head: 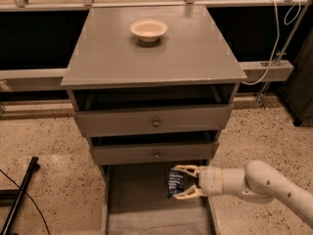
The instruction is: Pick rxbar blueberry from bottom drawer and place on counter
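Note:
The rxbar blueberry (pixel 175 182), a small dark bar with white print, is held between the fingers of my gripper (pixel 182 182), lifted above the bottom drawer (pixel 142 199). The gripper is shut on the bar, with one finger above it and one below. My white arm reaches in from the lower right. The drawer is pulled out and its grey floor shows beneath the bar. The counter (pixel 186 53) is the grey cabinet top above, well higher than the gripper.
A cream bowl (pixel 148 30) stands on the counter near the back. Two upper drawers with round knobs (pixel 155 123) are slightly open. A black pole (pixel 19 195) lies on the speckled floor at left. A white cable (pixel 274 48) hangs at right.

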Action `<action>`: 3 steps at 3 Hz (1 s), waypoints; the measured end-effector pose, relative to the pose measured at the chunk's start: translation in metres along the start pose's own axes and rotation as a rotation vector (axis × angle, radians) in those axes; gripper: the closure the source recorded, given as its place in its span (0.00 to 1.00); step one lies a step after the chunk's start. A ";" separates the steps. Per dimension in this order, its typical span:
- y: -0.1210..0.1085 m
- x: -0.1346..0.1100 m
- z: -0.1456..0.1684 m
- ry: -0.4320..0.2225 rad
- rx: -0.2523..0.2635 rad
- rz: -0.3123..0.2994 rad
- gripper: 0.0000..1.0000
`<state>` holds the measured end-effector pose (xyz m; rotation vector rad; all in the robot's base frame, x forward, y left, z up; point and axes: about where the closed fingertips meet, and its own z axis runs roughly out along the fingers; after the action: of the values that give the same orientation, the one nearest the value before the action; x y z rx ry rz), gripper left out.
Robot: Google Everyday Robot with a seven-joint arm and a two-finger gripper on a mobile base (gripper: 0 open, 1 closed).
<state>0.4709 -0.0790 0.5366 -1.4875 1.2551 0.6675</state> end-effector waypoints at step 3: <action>-0.105 -0.149 0.001 0.041 -0.066 -0.117 1.00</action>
<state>0.5243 -0.0331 0.7040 -1.6231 1.1762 0.6083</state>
